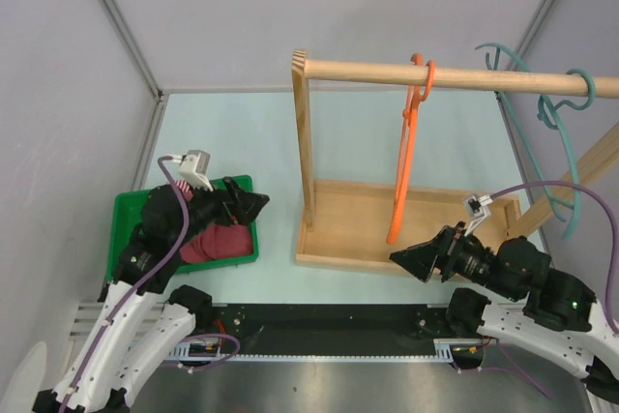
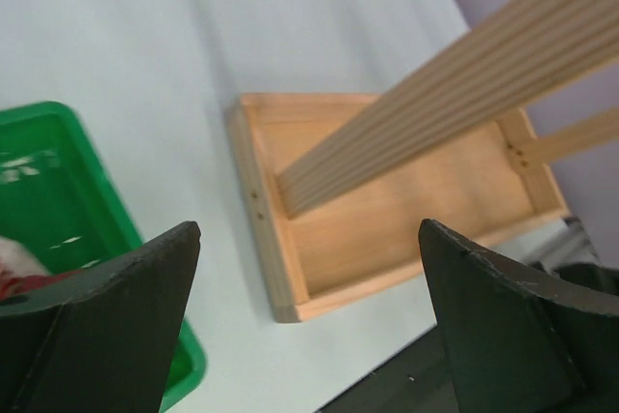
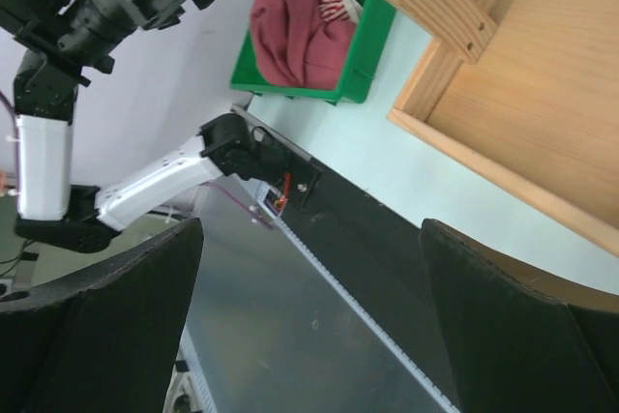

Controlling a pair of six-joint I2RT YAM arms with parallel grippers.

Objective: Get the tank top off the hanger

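Above the green bin (image 1: 131, 218), my left pincer (image 1: 250, 208) gapes released; the maroon tank top (image 1: 215, 244) lies bunched in that bin at its seven o'clock. My right pincer (image 1: 406, 258), likewise released, sits at six o'clock of the bare orange hanger (image 1: 404, 171).

From above, the left arm (image 1: 160, 224) covers most of the tank top (image 1: 221, 244) in the green bin (image 1: 128, 215), so its straps cannot be made out. In the left wrist view only a blurred red-and-white sliver, probably the same garment, shows at the left edge. The wooden rail (image 1: 464, 76) runs off the top view's right edge.
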